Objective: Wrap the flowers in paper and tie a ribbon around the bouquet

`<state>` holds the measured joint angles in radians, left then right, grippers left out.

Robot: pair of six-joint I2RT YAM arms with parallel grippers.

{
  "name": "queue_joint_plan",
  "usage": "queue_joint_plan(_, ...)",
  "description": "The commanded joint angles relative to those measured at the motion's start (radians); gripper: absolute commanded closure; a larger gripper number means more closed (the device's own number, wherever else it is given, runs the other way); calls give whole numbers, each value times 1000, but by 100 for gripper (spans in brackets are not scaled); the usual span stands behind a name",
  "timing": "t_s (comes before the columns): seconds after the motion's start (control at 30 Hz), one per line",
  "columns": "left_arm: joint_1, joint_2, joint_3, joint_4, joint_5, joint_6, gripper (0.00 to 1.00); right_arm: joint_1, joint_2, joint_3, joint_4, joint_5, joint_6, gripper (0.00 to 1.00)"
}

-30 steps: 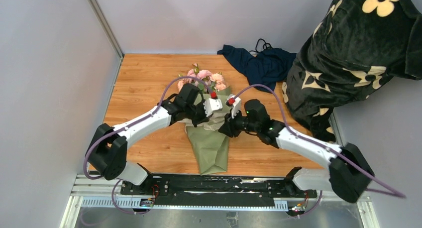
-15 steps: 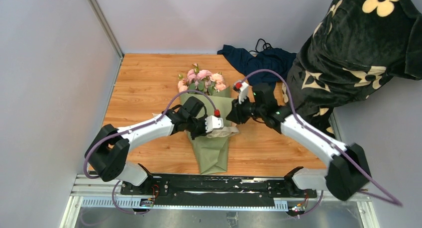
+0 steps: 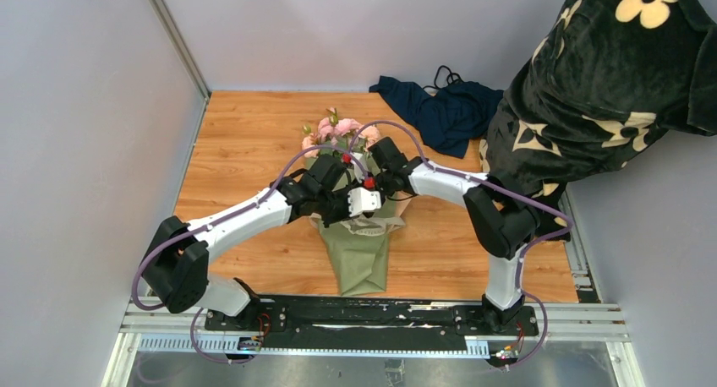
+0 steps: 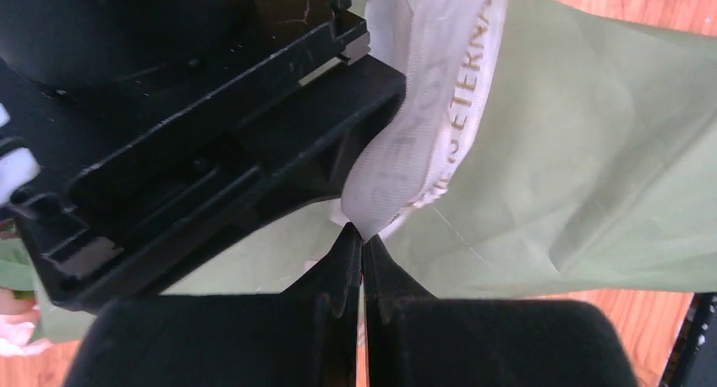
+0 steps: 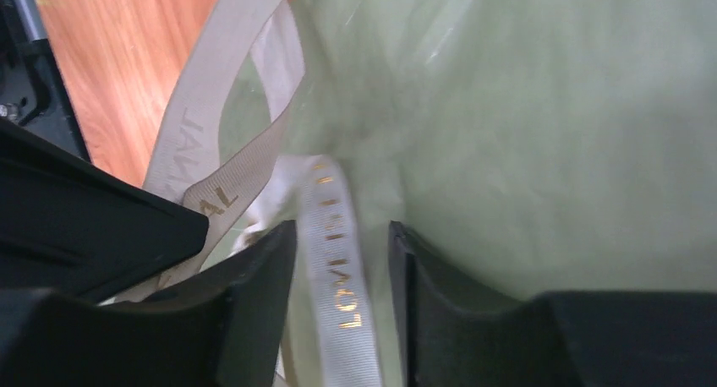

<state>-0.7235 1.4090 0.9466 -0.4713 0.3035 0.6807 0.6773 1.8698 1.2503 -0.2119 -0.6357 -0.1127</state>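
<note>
- Bouquet [image 3: 359, 252]: lying mid-worktop [image 3: 245, 133], flowers [image 3: 342, 132] toward the far edge, tip of the green paper [image 4: 592, 176] cone toward the near edge.
- Left claw [image 4: 362, 239]: clenched on the cream ribbon [image 4: 440, 108], pinched at the very fingertips just above the paper.
- Right claw [image 5: 342, 235]: released, jaws apart astride a lettered ribbon strand, not yet pinching it.
- Step judged in hand: tying the ribbon round the cone's waist.
- To do well: close the Right claw squarely on the one strand between its jaws, clear of the paper; hold the left pinch firm as anchor; draw the ends apart evenly and low over the cone, to avoid creasing the paper or dragging the Bouquet.
</note>
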Motion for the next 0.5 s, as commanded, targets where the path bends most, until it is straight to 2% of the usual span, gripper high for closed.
queue_joint_plan(0.0,-7,-17,-18,-70,17,13,100,36,29,-18,-16,-107,-73,47)
queue_joint_plan(0.17,-7,-12,-39,-70,25,13,100,57,45,-79,-10,-101,-106,45)
queue_joint_plan(0.27,-7,-10,-58,-70,29,26,100,80,49,-124,10,-27,-108,46)
queue_joint_plan(0.4,-7,9,-75,-67,23,45,100,93,53,-164,58,108,-74,62)
queue_joint_plan(0.47,-7,16,-79,-67,18,51,100,93,49,-173,77,157,-56,66)
